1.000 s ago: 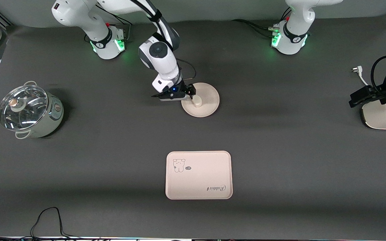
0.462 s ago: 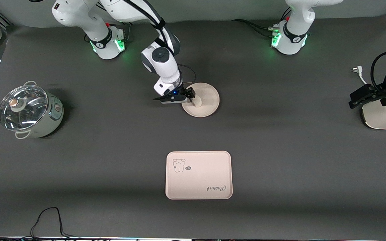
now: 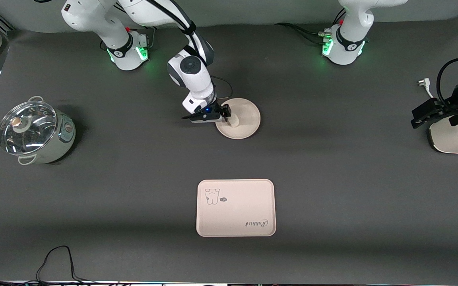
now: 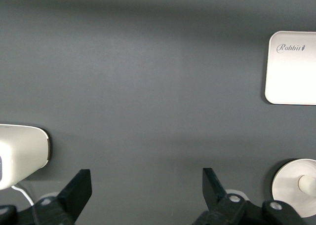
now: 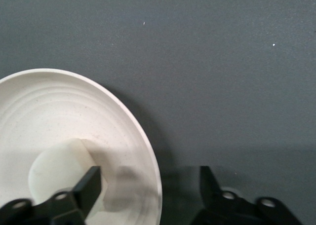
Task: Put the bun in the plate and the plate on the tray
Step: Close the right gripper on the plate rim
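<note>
The right gripper is hanging low over the plate's rim, jaws spread, one by the bun sitting in the plate; the tray is lying nearer the camera; the left gripper is waiting with jaws spread at its end of the bench.

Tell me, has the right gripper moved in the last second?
Yes. The right gripper moved down slightly, judged against the plate, which stayed put.

My robot lab bench

I work on a dark matte table with my two arm bases bolted along one edge, green status lights glowing, loose cables trailing, kitchen props like a lidded pot set out.
</note>
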You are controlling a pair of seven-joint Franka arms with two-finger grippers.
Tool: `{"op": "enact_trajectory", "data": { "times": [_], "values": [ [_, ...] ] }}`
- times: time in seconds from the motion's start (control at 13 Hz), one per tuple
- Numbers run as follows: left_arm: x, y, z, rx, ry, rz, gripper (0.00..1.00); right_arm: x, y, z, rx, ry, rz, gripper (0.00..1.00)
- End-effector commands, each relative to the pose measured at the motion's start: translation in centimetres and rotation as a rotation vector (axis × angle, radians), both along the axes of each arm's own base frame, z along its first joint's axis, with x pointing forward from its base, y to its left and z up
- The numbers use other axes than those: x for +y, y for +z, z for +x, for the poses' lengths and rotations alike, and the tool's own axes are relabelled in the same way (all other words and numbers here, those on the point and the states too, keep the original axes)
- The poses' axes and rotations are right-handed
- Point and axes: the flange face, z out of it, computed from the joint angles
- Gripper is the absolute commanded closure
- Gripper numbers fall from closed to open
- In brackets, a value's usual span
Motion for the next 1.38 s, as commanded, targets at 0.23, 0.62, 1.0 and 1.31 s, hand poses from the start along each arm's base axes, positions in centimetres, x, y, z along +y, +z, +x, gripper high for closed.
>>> {"op": "enact_trajectory", "data": {
  "times": [0.23,0.62,1.0,1.31],
  "values": [
    [-0.34,1.01,0.32,-0.025,-0.016,0.005,0.00,0.35,0.19,-0.20,-0.001,-0.019,0.011,0.45],
    [-0.29,0.92,0.37,-0.024,-0.018,0.010,0.00,0.40,0.19,-0.26,-0.002,-0.014,0.011,0.61],
    [-0.22,0.91,0.36,-0.022,-0.012,0.008,0.00,0.44,0.46,-0.15,-0.003,-0.011,0.014,0.89],
    [-0.22,0.73,0.45,-0.019,-0.008,0.008,0.00,0.44,0.46,-0.15,-0.004,-0.009,0.013,1.00]
  ]
}}
